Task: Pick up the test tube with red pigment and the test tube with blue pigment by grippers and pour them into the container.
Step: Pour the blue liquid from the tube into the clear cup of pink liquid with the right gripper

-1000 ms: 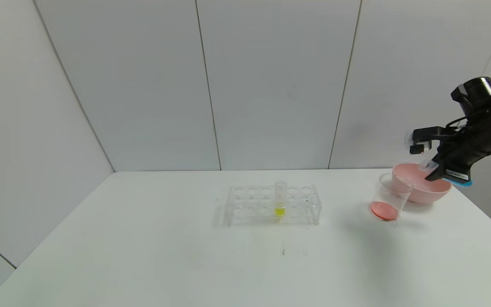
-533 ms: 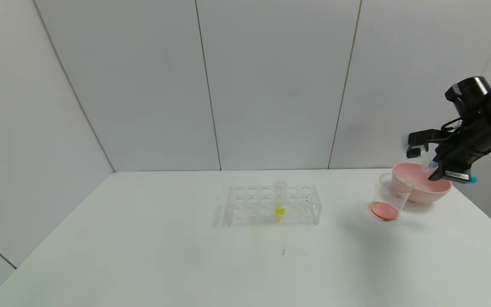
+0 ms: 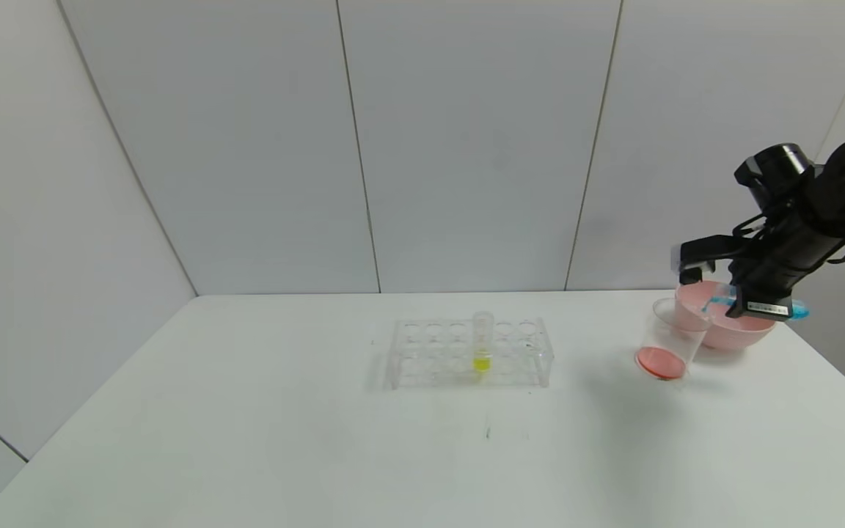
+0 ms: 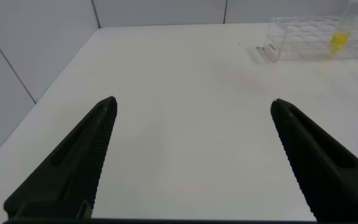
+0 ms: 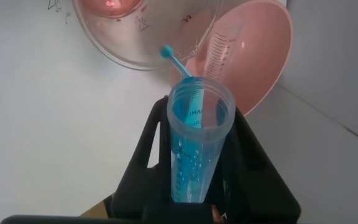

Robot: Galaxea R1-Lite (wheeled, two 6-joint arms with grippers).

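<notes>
— While the left gripper (image 4: 191, 162) hangs idle over bare table (image 3: 246, 411) at far left, fingers spread wide on nothing, what's mid-table?

— A clear rack (image 3: 470, 352) with one yellow tube (image 3: 482, 343).

— And right?

— The right gripper (image 3: 749, 304) is clamped on the blue tube (image 5: 194, 140), tipped nearly flat so a blue stream arcs into the cup (image 3: 670, 339), which already holds red liquid. A pink bowl (image 3: 752, 334) sits just beyond, with an empty tube in it.

— Room?

— Tight, I'd say: the table's right edge is close and the cup's rim is narrow, while open table lies leftward.
</notes>
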